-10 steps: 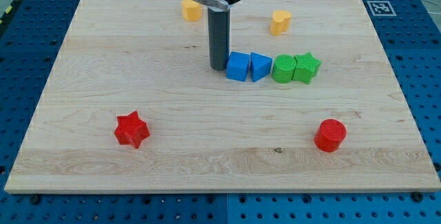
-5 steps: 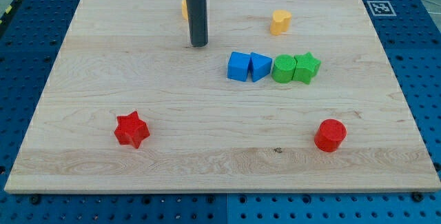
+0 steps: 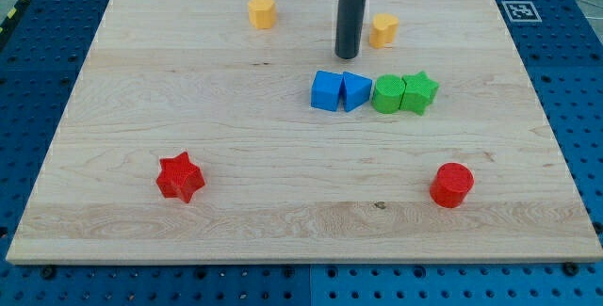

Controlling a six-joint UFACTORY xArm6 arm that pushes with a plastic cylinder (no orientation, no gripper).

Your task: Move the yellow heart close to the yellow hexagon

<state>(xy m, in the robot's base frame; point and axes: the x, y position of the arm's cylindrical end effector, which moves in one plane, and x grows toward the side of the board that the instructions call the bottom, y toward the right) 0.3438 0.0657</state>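
No pincer here; my tip (image 3: 348,56) rests just left of the yellow heart (image 3: 382,30), grasping nothing, on the side facing the yellow hexagon (image 3: 262,11).

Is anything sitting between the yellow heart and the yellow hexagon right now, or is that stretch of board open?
No block lies between them. Only my tip stands near that line, just to the view's left of the yellow heart, on the side facing the yellow hexagon. The blue and green blocks sit lower in the view, off the path.
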